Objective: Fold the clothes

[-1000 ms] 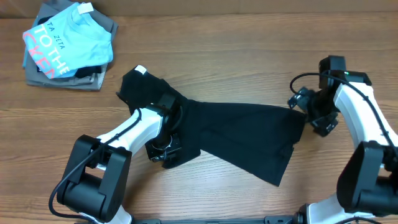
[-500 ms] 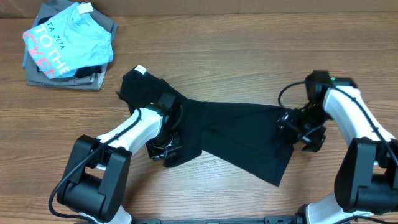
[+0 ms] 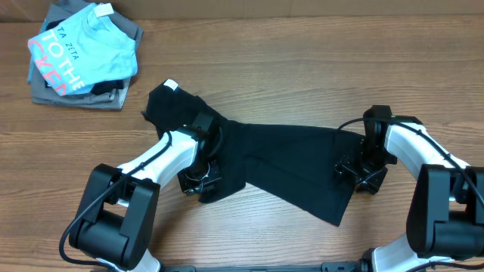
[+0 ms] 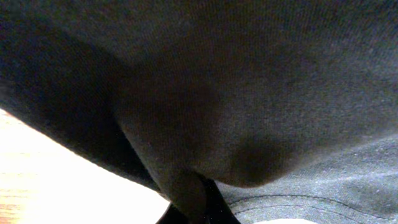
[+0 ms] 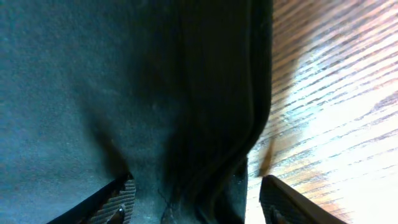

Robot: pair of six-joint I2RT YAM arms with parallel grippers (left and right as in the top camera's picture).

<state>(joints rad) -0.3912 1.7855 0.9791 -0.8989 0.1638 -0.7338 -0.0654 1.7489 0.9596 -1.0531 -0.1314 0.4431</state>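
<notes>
The black shirt lies crumpled across the middle of the wooden table, its white neck tag at the upper left. My left gripper is down at the shirt's lower left part. In the left wrist view black fabric fills the frame and the jaws pinch a fold of it. My right gripper is low at the shirt's right edge. In the right wrist view its fingers stand apart with the shirt's hem between them, not closed on it.
A stack of folded clothes sits at the back left: a light blue tee with pink and white lettering on top of grey garments. Bare wood lies just right of the shirt's edge.
My right arm has come down and in from the right, from beside the shirt onto its right edge. The left arm and the shirt's left part have not moved.
</notes>
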